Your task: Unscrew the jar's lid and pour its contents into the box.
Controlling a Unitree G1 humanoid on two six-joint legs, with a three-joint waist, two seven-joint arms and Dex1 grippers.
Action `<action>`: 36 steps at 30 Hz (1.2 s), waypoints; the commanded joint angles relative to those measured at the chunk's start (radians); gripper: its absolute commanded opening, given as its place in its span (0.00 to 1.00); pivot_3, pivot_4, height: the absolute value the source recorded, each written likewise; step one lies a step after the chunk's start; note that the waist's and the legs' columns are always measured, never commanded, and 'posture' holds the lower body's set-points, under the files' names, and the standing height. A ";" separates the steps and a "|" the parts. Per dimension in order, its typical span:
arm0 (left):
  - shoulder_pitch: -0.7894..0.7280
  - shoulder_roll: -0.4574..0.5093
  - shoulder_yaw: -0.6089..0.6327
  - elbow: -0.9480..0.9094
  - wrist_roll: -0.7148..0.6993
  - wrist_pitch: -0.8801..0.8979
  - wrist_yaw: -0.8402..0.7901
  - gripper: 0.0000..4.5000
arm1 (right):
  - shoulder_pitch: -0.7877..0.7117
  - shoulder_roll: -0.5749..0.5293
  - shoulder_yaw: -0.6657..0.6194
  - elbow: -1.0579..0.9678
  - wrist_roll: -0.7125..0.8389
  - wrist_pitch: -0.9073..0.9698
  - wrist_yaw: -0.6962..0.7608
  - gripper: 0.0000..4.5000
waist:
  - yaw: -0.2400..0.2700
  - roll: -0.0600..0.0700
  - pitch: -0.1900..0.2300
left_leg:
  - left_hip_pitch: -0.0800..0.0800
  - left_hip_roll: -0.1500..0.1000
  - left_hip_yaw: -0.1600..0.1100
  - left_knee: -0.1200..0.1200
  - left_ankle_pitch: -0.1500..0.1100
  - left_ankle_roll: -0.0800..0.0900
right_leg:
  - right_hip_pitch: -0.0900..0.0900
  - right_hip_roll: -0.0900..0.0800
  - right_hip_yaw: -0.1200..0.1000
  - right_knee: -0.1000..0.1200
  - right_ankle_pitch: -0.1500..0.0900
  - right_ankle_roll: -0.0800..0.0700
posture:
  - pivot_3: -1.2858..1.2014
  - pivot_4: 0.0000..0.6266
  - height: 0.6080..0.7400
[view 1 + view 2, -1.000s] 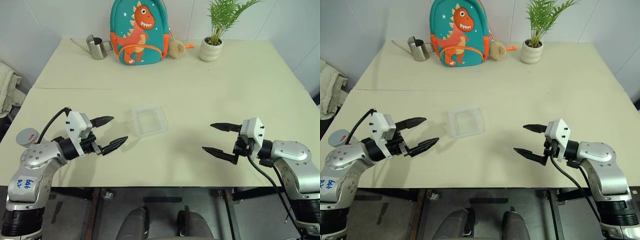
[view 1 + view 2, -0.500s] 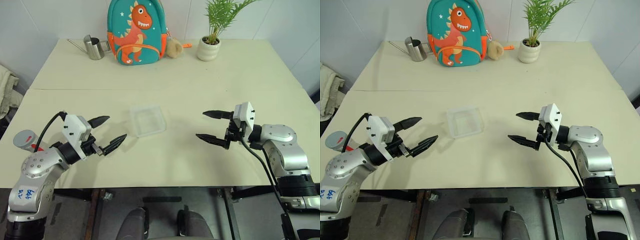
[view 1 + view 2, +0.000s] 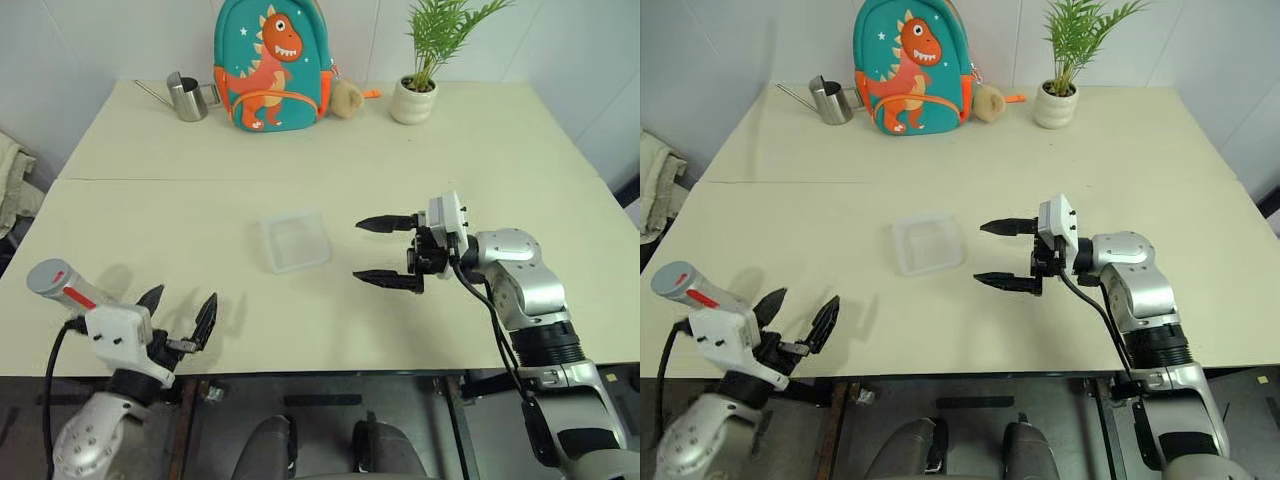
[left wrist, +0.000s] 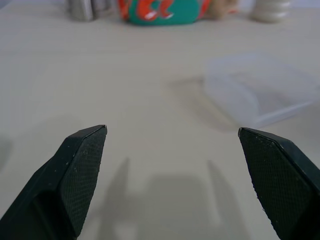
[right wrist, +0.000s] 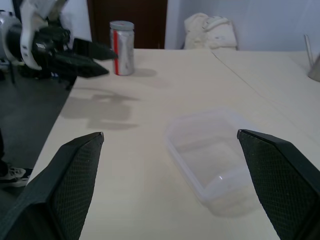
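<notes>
The jar (image 3: 55, 281), its lid (image 3: 44, 273) on, stands at the lower left of the frame near the table (image 3: 400, 160) edge, beside the left gripper (image 3: 180, 312), whose fingers are spread open and empty. Right of centre, the right gripper (image 3: 385, 250) hovers with fingers wide apart, pointing toward the clear box (image 3: 295, 240) at mid-table.

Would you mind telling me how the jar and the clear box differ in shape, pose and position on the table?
The jar is a narrow cylinder standing upright with its grey lid on; the box is shallow, square and open-topped. The jar sits at the table's near left edge, the box near the middle. The jar carries a red mark; the box is plain. Neither is held.
</notes>
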 commanded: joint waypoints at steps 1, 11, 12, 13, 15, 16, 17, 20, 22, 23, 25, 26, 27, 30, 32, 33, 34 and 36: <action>0.059 -0.074 0.001 -0.054 0.091 -0.039 0.108 1.00 | -0.037 0.019 -0.006 0.008 0.011 -0.003 0.003 1.00 | 0.002 0.000 0.000 | 0.000 0.001 0.000 0.000 0.000 -0.001 | -0.001 0.001 0.000 0.000 0.000 -0.001 | 0.52 0.24 1.00; -0.039 -0.275 0.076 0.043 0.167 -0.156 0.346 1.00 | -0.052 0.049 0.004 0.029 0.001 -0.003 0.006 1.00 | 0.004 0.000 0.000 | -0.002 0.002 0.001 0.001 -0.002 0.002 | -0.001 0.001 -0.002 -0.003 -0.001 -0.001 | 0.52 0.24 1.00; -0.053 -0.291 0.078 0.049 0.177 -0.174 0.370 1.00 | -0.054 0.052 0.003 0.031 0.000 -0.005 0.003 1.00 | 0.004 0.000 0.000 | -0.002 0.002 0.002 0.001 -0.002 0.002 | -0.001 0.001 -0.002 -0.003 -0.001 -0.001 | 0.52 0.24 1.00; -0.062 -0.303 0.078 0.054 0.186 -0.188 0.387 1.00 | -0.056 0.054 0.002 0.032 -0.001 -0.007 0.002 1.00 | 0.003 0.000 0.000 | -0.002 0.002 0.002 0.001 -0.003 0.002 | -0.001 0.001 -0.001 -0.003 -0.001 -0.001 | 0.52 0.24 1.00; -0.073 -0.304 0.071 0.065 0.226 -0.200 0.423 1.00 | -0.064 0.060 -0.001 0.039 -0.006 -0.010 -0.002 1.00 | 0.002 0.000 0.000 | -0.002 0.002 0.003 0.001 -0.004 0.001 | -0.001 0.001 -0.001 -0.003 0.000 -0.001 | 0.52 0.24 1.00; -0.083 -0.299 0.067 0.075 0.247 -0.213 0.438 1.00 | -0.065 0.063 -0.002 0.039 -0.008 -0.009 -0.004 1.00 | 0.002 0.000 0.000 | -0.002 0.002 0.003 0.002 -0.004 0.001 | -0.001 0.001 -0.001 -0.003 0.000 -0.001 | 0.52 0.24 1.00; -0.099 -0.295 0.065 0.086 0.255 -0.219 0.451 1.00 | -0.066 0.065 -0.001 0.035 -0.009 -0.008 -0.007 1.00 | 0.002 0.000 0.000 | -0.002 0.002 0.003 0.002 -0.004 0.001 | -0.001 0.001 -0.001 -0.003 0.000 -0.001 | 0.52 0.24 1.00; -0.155 -0.291 0.082 0.113 0.280 -0.226 0.510 1.00 | -0.060 0.069 0.000 0.019 -0.010 -0.002 -0.013 1.00 | 0.004 0.000 0.000 | -0.002 0.002 0.003 0.002 -0.004 0.001 | -0.001 0.001 -0.001 -0.002 0.000 -0.001 | 0.52 0.24 1.00; -0.175 -0.291 0.096 0.119 0.290 -0.218 0.548 1.00 | -0.060 0.070 -0.001 0.019 -0.012 -0.003 -0.014 1.00 | 0.003 0.000 0.000 | -0.002 0.002 0.003 0.002 -0.004 0.001 | -0.001 0.001 -0.001 -0.002 0.000 -0.001 | 0.52 0.24 1.00; -0.181 -0.292 0.102 0.119 0.294 -0.212 0.565 1.00 | -0.060 0.071 -0.001 0.019 -0.013 -0.003 -0.015 1.00 | 0.003 0.000 0.000 | -0.002 0.002 0.003 0.002 -0.004 0.001 | -0.001 0.001 -0.001 -0.002 0.000 -0.001 | 0.52 0.24 1.00; -0.195 -0.289 0.111 0.121 0.307 -0.200 0.594 1.00 | -0.065 0.073 -0.003 0.025 -0.014 -0.005 -0.017 1.00 | 0.002 0.000 0.000 | -0.002 0.002 0.003 0.002 -0.004 0.001 | -0.001 0.001 -0.001 -0.002 0.000 -0.001 | 0.52 0.24 1.00; -0.205 -0.284 0.116 0.129 0.295 -0.197 0.595 1.00 | -0.065 0.074 -0.003 0.022 -0.014 -0.003 -0.021 1.00 | 0.002 0.000 0.000 | -0.002 0.002 0.003 0.002 -0.004 0.001 | -0.001 0.001 -0.001 -0.002 0.000 -0.001 | 0.52 0.24 1.00; -0.223 -0.268 0.121 0.143 0.289 -0.191 0.591 1.00 | -0.063 0.076 -0.002 0.015 -0.013 -0.001 -0.025 1.00 | 0.002 0.000 0.000 | -0.002 0.002 0.003 0.002 -0.004 0.001 | -0.001 0.001 -0.001 -0.001 0.000 -0.001 | 0.52 0.24 1.00; -0.281 -0.233 0.135 0.183 0.270 -0.174 0.576 1.00 | -0.057 0.081 0.002 -0.004 -0.010 0.005 -0.034 1.00 | 0.003 0.000 0.000 | -0.002 0.002 0.004 0.002 -0.004 0.001 | -0.001 0.001 -0.002 -0.001 0.000 -0.001 | 0.52 0.24 1.00; -0.313 -0.221 0.143 0.200 0.271 -0.163 0.574 1.00 | -0.055 0.083 0.003 -0.014 -0.008 0.009 -0.039 1.00 | 0.003 0.000 0.000 | -0.002 0.002 0.004 0.002 -0.004 0.001 | -0.001 0.001 -0.002 0.000 0.000 -0.001 | 0.52 0.24 1.00; -0.323 -0.219 0.145 0.204 0.274 -0.160 0.574 1.00 | -0.056 0.083 0.003 -0.013 -0.009 0.010 -0.040 1.00 | 0.002 -0.001 0.000 | -0.002 0.002 0.004 0.003 -0.004 0.001 | -0.001 0.001 -0.002 0.000 0.000 -0.001 | 0.52 0.24 1.00; -0.330 -0.213 0.144 0.211 0.273 -0.152 0.565 1.00 | -0.056 0.084 0.002 -0.016 -0.008 0.011 -0.042 1.00 | 0.002 -0.001 0.000 | -0.002 0.002 0.004 0.003 -0.004 0.000 | -0.001 0.001 -0.002 0.000 0.000 -0.001 | 0.52 0.24 1.00; -0.350 -0.205 0.148 0.229 0.266 -0.142 0.555 1.00 | -0.055 0.086 0.001 -0.022 -0.006 0.014 -0.046 1.00 | 0.002 -0.001 0.000 | -0.002 0.002 0.004 0.003 -0.003 -0.001 | -0.001 0.001 -0.002 0.002 0.000 -0.001 | 0.52 0.24 1.00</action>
